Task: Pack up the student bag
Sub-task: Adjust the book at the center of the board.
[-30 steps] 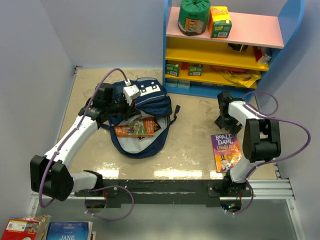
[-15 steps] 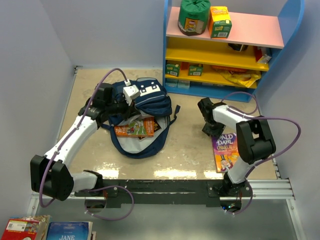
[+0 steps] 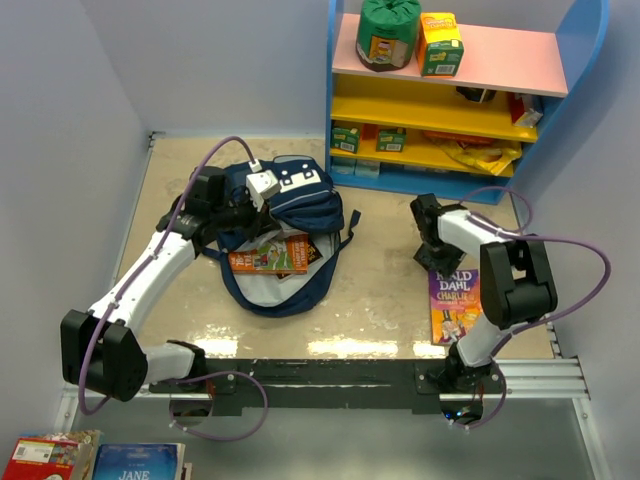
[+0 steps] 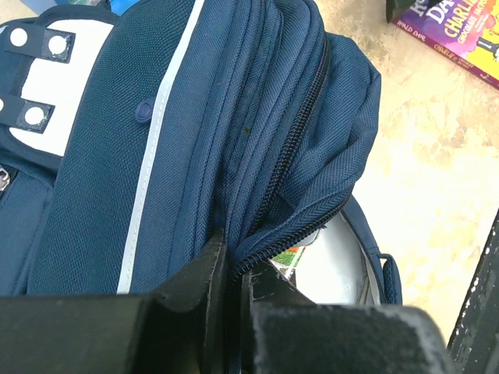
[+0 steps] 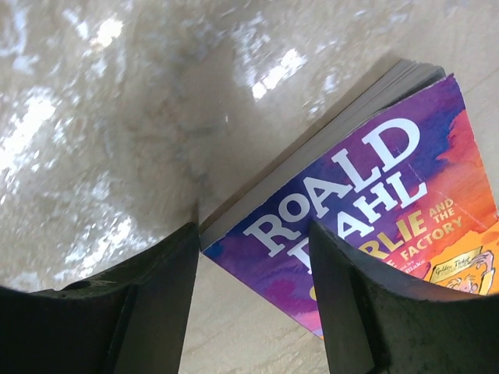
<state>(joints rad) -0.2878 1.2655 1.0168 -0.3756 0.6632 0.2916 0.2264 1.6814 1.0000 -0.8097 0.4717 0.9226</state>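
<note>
The one title that reads in full is on the purple paperback (image 5: 366, 187), "ROALD DAHL" in white above "CHARLIE AND THE ... FACTORY", with one word hidden by a finger. It lies flat on the beige tabletop (image 3: 380, 290), well to the right of the navy blue fabric backpack (image 3: 305, 205).

The right claw (image 5: 256, 234) is down at the far corner of this paperback. Its jaws are parted, one finger on each side of the corner, and they grip nothing.

The backpack lies left of centre on the tabletop with its main compartment unzipped and the pale lining showing. Its white patches carry round snaps. The left claw (image 4: 232, 261) is pinched tight on the fabric edge beside the backpack's zip.

One orange-covered book (image 3: 272, 255) sits in the backpack's open mouth. Its lettering is too small to read, and a dark thing at its right end cannot be made out.

Beyond and to the right of the backpack stands a blue-sided shelf unit (image 3: 333, 90). Its pink top holds one green round pack (image 3: 388, 32) and one orange and green carton (image 3: 440, 43), both with unreadable labels. Two small green boxes (image 3: 346, 138) stand on its lower yellow shelf.

Nearer than the backpack, at the frame's bottom edge, two books are cut off. These are a blue book (image 3: 138, 465) showing "JANE" and a red book (image 3: 45, 458).
</note>
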